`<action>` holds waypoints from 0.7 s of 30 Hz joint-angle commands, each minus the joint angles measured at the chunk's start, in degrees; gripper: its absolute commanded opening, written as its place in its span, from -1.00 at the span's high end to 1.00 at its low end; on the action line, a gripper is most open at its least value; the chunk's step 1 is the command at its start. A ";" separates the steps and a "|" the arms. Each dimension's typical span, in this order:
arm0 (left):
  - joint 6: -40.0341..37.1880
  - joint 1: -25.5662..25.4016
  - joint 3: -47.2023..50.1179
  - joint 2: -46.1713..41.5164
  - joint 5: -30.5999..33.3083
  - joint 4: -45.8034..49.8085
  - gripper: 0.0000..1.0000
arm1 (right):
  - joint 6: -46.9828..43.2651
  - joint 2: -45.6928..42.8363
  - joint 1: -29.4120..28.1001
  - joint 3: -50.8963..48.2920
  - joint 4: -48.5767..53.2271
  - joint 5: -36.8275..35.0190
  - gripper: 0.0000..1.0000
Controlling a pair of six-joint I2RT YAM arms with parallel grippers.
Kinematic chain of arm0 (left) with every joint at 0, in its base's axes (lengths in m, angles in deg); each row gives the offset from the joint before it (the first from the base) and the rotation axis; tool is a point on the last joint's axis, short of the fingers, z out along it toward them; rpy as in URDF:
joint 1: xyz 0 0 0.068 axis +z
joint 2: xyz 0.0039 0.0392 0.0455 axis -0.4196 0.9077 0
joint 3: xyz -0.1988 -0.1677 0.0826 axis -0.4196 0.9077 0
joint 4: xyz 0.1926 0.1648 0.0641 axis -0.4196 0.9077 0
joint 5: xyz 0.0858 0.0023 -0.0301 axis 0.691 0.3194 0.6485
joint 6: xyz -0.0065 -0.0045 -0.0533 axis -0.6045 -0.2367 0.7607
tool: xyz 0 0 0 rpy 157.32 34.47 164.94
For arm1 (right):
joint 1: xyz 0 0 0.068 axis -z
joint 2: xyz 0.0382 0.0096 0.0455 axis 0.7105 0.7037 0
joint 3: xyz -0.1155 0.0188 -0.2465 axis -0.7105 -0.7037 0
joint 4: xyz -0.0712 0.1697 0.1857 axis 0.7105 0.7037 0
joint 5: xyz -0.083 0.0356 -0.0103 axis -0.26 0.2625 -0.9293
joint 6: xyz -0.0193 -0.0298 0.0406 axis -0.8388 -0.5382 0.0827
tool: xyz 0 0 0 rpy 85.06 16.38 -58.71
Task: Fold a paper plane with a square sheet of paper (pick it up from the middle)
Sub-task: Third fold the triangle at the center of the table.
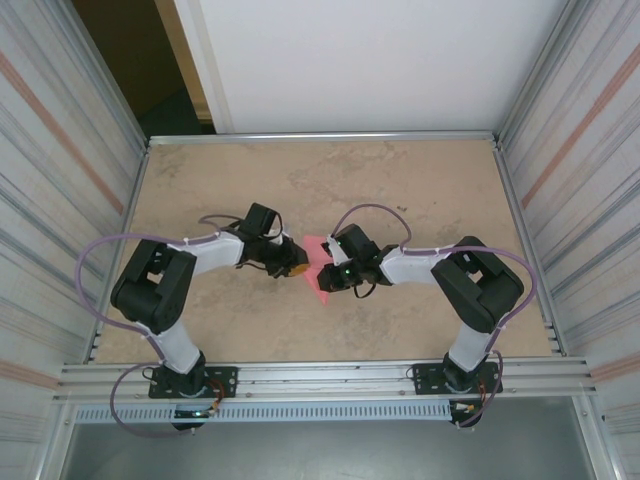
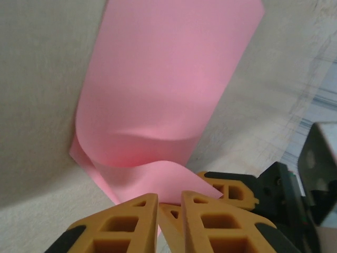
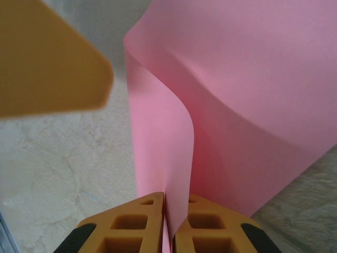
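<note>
The pink sheet of paper (image 1: 315,247) sits at the table's middle, between the two grippers. It is bent, not flat: in the left wrist view the paper (image 2: 168,79) lies long on the table and its near end curls up and over. My right gripper (image 3: 176,196) is shut on an upright curled flap of the paper (image 3: 253,105). My left gripper (image 2: 169,196) faces it, fingers a narrow gap apart, with the curled corner at their tips. Whether they pinch it is unclear. From above, the left gripper (image 1: 298,265) and right gripper (image 1: 328,272) nearly touch.
The beige table (image 1: 400,190) is ringed by a metal frame and ribbed side walls. One of the right gripper's fingers (image 2: 231,191) sits just beyond my left fingertips. A left finger (image 3: 47,58) hangs blurred beside the paper's edge.
</note>
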 commanded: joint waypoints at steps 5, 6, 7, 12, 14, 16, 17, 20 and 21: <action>1.83 -0.75 -0.17 2.38 -1.55 -3.28 0.67 | 1.04 -0.36 0.26 1.23 1.01 0.82 0.69; 1.65 -0.71 -0.38 2.68 -1.40 -2.70 0.67 | 1.13 -0.46 0.24 1.23 1.01 0.82 0.67; 1.39 -0.75 -0.60 3.06 -1.27 -2.10 0.67 | 1.13 -0.61 0.30 1.17 1.01 0.92 0.66; 1.18 -0.74 -0.61 4.15 -1.11 -1.66 0.70 | 1.49 -1.42 0.62 1.25 1.01 1.26 0.59; 1.03 -0.75 -0.67 4.29 -0.89 -1.54 0.70 | 1.57 -1.69 0.86 1.19 1.05 1.46 0.58; 0.76 -0.74 -0.78 4.42 -0.77 -1.28 0.70 | 1.74 -2.05 1.17 0.95 0.84 1.78 0.57; 0.75 -0.75 -0.87 4.51 -0.76 -1.23 0.70 | 1.81 -2.13 1.17 0.97 0.85 1.94 0.57; 0.75 -0.73 -1.04 4.71 -0.80 -1.23 0.70 | 2.11 -2.06 1.43 0.90 0.40 2.27 0.56; 0.75 -0.75 -1.14 4.74 -0.88 -1.24 0.70 | 2.29 -1.97 1.66 0.79 0.03 2.54 0.56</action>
